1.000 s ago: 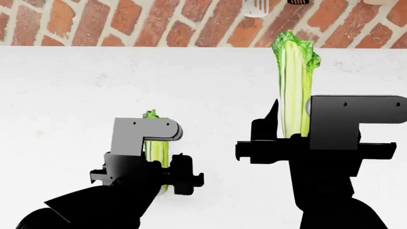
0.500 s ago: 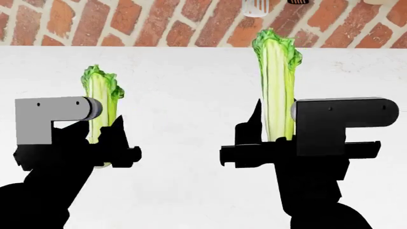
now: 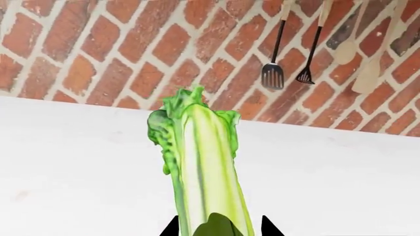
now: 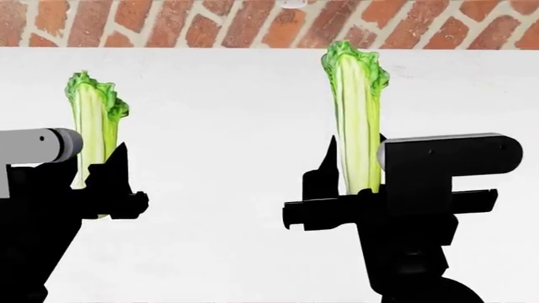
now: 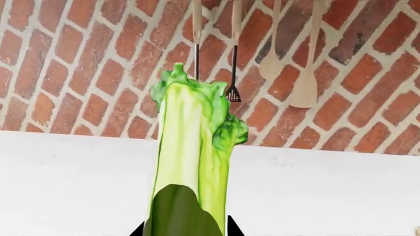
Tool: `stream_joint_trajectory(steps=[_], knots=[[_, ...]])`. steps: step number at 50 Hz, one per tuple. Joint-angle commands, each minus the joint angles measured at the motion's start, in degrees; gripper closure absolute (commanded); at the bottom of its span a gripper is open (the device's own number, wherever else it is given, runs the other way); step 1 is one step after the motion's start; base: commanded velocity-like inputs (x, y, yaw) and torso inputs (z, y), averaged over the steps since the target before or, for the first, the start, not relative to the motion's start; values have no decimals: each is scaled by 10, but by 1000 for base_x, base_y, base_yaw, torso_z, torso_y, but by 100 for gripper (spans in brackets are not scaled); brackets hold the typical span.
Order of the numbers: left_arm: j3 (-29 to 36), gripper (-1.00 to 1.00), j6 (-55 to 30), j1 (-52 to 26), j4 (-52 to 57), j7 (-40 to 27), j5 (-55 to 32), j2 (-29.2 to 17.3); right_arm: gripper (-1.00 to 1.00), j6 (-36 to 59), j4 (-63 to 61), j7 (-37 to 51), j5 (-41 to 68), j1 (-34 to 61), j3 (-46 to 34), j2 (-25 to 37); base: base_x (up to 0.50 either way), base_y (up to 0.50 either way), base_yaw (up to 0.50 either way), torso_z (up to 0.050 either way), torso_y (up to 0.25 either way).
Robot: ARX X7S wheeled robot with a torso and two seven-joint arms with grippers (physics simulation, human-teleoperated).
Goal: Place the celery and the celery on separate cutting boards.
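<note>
My left gripper (image 4: 97, 180) is shut on one celery (image 4: 91, 126), held upright above the white counter at the left of the head view; the same celery (image 3: 203, 167) fills the left wrist view, leafy top outward. My right gripper (image 4: 354, 189) is shut on the other celery (image 4: 358, 120), held upright at centre right; it also shows in the right wrist view (image 5: 190, 162). Black fingertips flank each stalk base. No cutting board is in view.
A white counter (image 4: 227, 158) spreads under both arms. A red brick wall (image 4: 168, 22) runs along its far edge. Kitchen utensils (image 3: 272, 73) hang on the wall; wooden spatulas (image 5: 305, 88) hang there too.
My left arm lifted its celery off the counter and swung it left. My right arm shifted a little left with its celery. The head view tilted down slightly.
</note>
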Motion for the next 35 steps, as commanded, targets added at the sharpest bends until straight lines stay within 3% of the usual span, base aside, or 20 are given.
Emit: stream_joint_trajectory(steps=[1, 35], knots=[[2, 100, 4, 2, 13, -4, -9, -3, 100, -10, -1, 38, 1, 0, 2, 4, 0, -500, 0, 0, 0], [-1, 100, 2, 2, 24, -8, -30, -8, 100, -5, -6, 46, 13, -2, 6, 11, 0, -491, 0, 0, 1]])
